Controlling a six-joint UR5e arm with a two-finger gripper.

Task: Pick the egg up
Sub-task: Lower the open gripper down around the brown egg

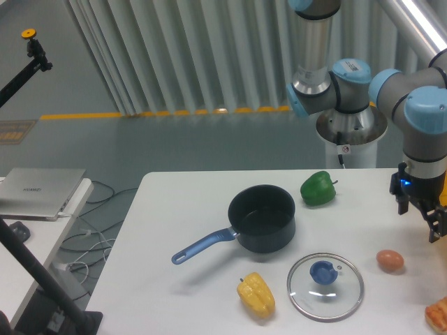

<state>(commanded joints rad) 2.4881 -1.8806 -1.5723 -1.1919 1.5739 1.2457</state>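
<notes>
Evidently in the approach step, the gripper [421,214] hangs with fingers parted and holding nothing above the table's right edge, needing to descend toward the egg [390,260] beside the glass lid [325,277].

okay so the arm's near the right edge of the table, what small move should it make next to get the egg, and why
Probably shift the gripper toward the camera and slightly toward the pot side, then lower. The egg lies bare on the table, nearer the camera than the gripper, apart from the glass lid.
</notes>
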